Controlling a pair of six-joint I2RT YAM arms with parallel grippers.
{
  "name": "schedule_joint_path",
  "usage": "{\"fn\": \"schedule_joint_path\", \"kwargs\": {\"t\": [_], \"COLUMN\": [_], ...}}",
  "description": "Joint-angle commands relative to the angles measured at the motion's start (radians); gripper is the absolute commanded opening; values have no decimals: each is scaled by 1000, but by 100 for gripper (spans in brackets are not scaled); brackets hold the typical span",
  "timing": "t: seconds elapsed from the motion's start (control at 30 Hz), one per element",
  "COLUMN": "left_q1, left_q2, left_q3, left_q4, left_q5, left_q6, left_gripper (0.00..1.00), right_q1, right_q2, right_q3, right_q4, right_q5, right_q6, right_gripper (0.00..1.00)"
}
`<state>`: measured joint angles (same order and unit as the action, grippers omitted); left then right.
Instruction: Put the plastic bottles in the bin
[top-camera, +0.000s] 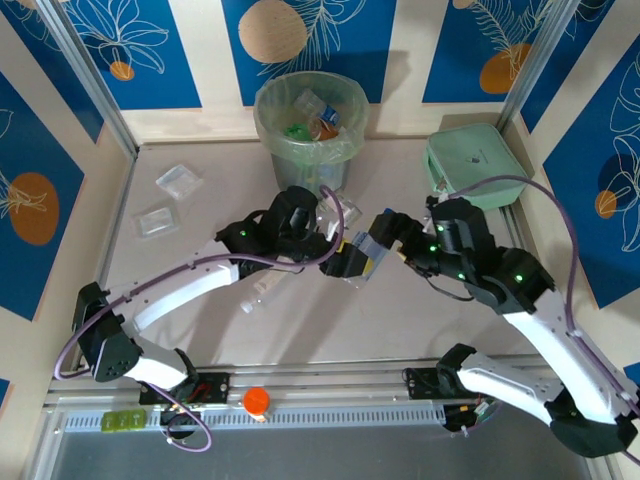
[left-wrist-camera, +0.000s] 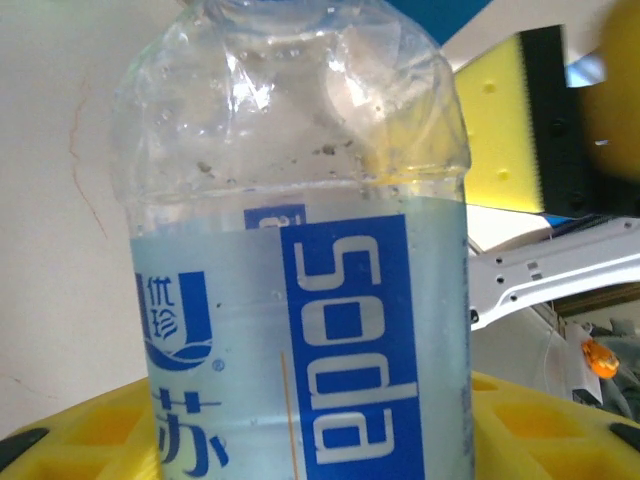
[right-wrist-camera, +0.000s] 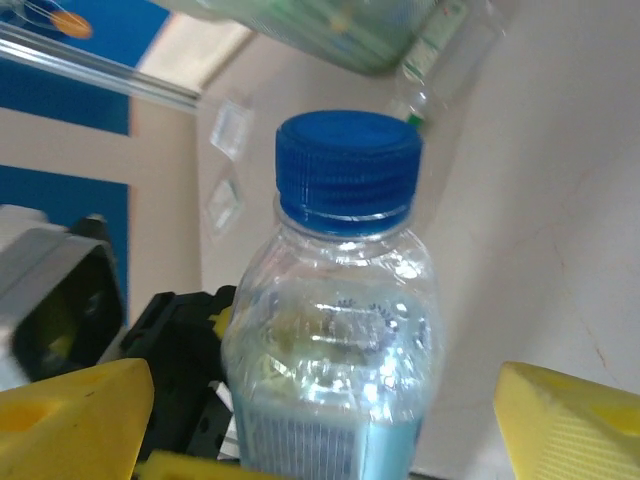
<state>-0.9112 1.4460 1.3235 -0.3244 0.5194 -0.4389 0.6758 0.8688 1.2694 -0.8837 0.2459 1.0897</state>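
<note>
1. Clear plastic soda bottle with blue label and blue cap: clamped at its lower body by the left tool and held off the surface, apparently mid hand-over.
2. Right tool: opposite, its pads spread wide either side of the bottle, touching nothing.
3. Round pale green translucent bin: beyond both tools, bag-lined, with several discarded bottles inside.

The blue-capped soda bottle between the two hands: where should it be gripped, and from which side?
Grip the soda bottle across its labelled body, coming in from the side, square to its long axis. That section is straight and round; the shoulder is dented and tapers toward the cap. The left hand grips there.
</note>
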Motion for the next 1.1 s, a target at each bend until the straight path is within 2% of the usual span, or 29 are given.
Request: {"fn": "schedule_joint_path", "kwargs": {"t": [0.0, 0.13, 0.23, 0.33, 0.4, 0.47, 0.6, 0.67, 0.87, 1.07], "left_q1": [68, 172, 230, 305, 359, 398, 444, 463, 511, 523], "left_q2": [14, 65, 134, 237, 324, 418, 618, 694, 778, 833], "left_q3": [91, 218, 384, 572, 718, 894, 1247, 1354, 1356, 1356], "left_q4": [-67, -101, -171, -231, -276, -356, -488, -510, -425, -383], "left_q5": [-39, -53, -134, -189, -206, -271, -372, -400, -485, -507], "left_q6": [28, -4, 12, -30, -43, -17, 14, 16, 55, 77], "left_gripper": [53, 51, 51, 51, 51, 51, 51, 51, 51, 52], "right_q1": [-24, -45, -51, -63, -71, -76, -95, -102, -119, -131], "right_q2": [-59, -88, -100, -102, -98, -98, -95, -85, -55, -25], "right_q3": [52, 93, 92, 77, 69, 53, 15, 7, -24, -72], "right_q4": [-15, -49, -77, -94, -105, -106, -84, -78, -57, -38], "right_q5": [4, 29, 73, 86, 90, 95, 70, 65, 55, 47], "right_q6": [-88, -169, -218, -243, -257, -266, -272, -280, -305, -312], "right_gripper": [86, 85, 85, 84, 84, 84, 84, 84, 84, 84]}}
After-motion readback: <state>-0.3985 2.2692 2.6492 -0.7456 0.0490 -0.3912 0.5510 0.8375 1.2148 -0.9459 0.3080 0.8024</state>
